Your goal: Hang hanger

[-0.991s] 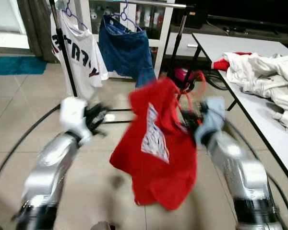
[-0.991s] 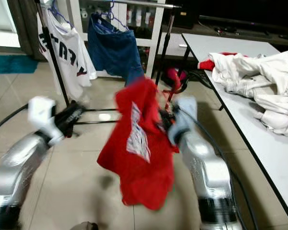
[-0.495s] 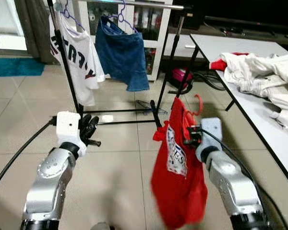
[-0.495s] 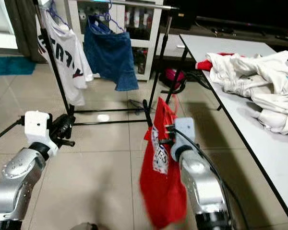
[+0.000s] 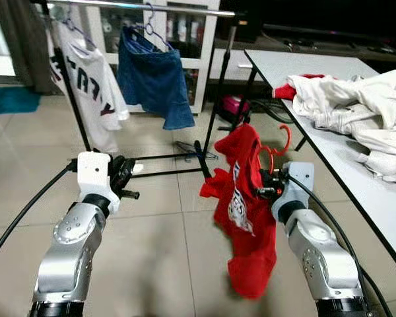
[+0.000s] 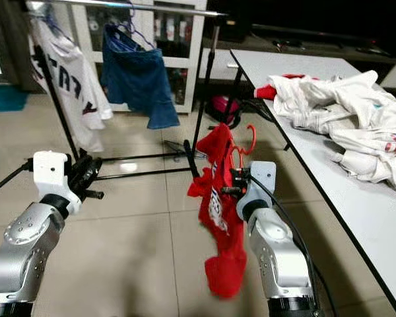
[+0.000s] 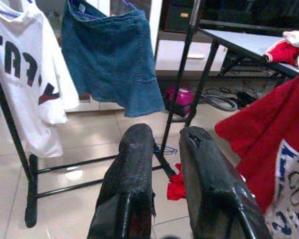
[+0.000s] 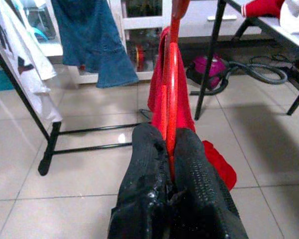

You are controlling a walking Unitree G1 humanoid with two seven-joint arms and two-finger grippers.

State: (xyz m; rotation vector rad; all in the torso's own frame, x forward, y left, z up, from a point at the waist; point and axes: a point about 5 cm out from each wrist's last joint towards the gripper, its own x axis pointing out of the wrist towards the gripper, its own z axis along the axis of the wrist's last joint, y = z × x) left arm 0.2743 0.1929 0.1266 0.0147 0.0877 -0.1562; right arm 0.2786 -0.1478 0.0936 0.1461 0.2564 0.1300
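My right gripper (image 8: 170, 149) is clamped tight on the red hanger (image 8: 171, 74), its two black fingers pinching the plastic between them, and the red shirt (image 5: 245, 211) on that hanger droops below and to the inner side of my hand above the tiled floor (image 5: 165, 238). My left gripper (image 7: 162, 144) holds nothing, its fingers a narrow gap apart. Ahead of both stands the clothes rack (image 5: 138, 6), carrying a white shirt (image 5: 82, 86) and a denim skirt (image 5: 152, 79); a table (image 5: 356, 178) with a heap of white clothes (image 5: 356, 105) lies off to my right.
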